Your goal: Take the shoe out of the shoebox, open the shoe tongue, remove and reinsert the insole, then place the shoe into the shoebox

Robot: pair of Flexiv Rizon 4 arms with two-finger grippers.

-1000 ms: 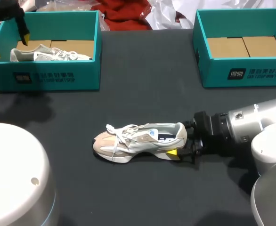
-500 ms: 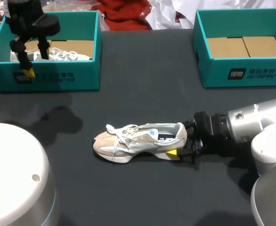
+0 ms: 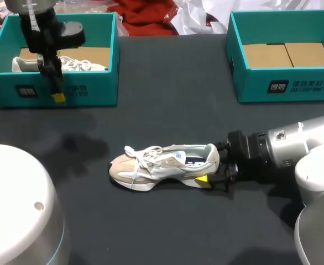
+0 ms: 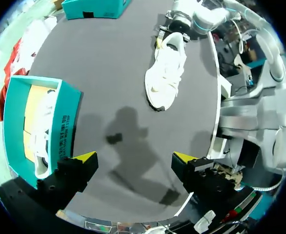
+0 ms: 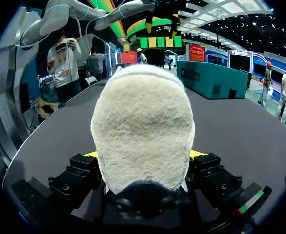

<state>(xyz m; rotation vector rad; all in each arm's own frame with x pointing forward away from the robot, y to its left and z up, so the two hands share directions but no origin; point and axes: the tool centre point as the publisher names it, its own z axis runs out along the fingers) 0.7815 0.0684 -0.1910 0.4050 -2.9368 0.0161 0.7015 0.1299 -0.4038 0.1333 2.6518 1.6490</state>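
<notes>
A beige and white shoe [image 3: 162, 164] stands on its sole in the middle of the black table, toe pointing left. My right gripper [image 3: 209, 178] is shut on its heel. In the right wrist view the fuzzy heel [image 5: 143, 131] fills the space between the yellow fingertips [image 5: 197, 154]. My left gripper [image 3: 56, 94] hangs open above the front wall of the left teal shoebox [image 3: 90, 91], holding nothing. In the left wrist view its gripper [image 4: 134, 158] looks down on bare table, with the shoe [image 4: 167, 68] well ahead and the shoebox [image 4: 67, 114] beside it.
A second white shoe [image 3: 79, 64] lies inside the left shoebox. Another teal shoebox [image 3: 286, 85] with a cardboard floor stands at the back right. Red cloth and white plastic lie beyond the far table edge.
My left arm has swung from the far left corner across the left shoebox, to the right and toward the box's front wall. The right arm and the shoe have not moved.
</notes>
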